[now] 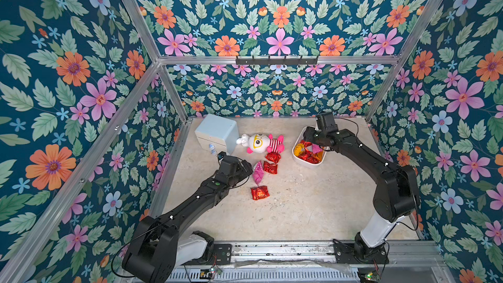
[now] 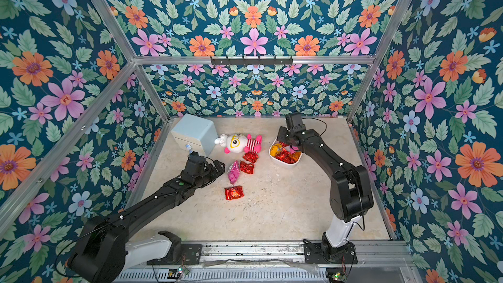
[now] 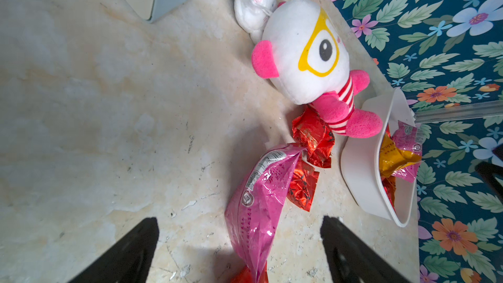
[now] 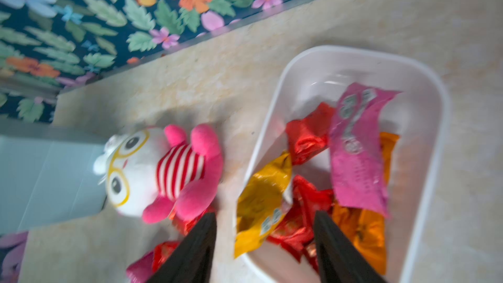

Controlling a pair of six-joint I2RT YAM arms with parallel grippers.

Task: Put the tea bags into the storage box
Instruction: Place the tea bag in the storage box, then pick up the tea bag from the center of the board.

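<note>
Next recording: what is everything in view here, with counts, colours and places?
table: one, mottled beige, the cell floor.
storage box: one, white, right rear of the table.
drawer cabinet: one, pale blue, left rear corner.
plush doll: one, pink and white, lying between cabinet and box.
loose tea bags: four, three red and one pink, on the table in front of the doll.
boxed tea bags: several, count unclear, red, orange-yellow and pink, in the storage box.
hook rail: one, black, on the back frame.
left gripper: black, open, at the pink tea bag.
right gripper: black, open, above the storage box.
</note>
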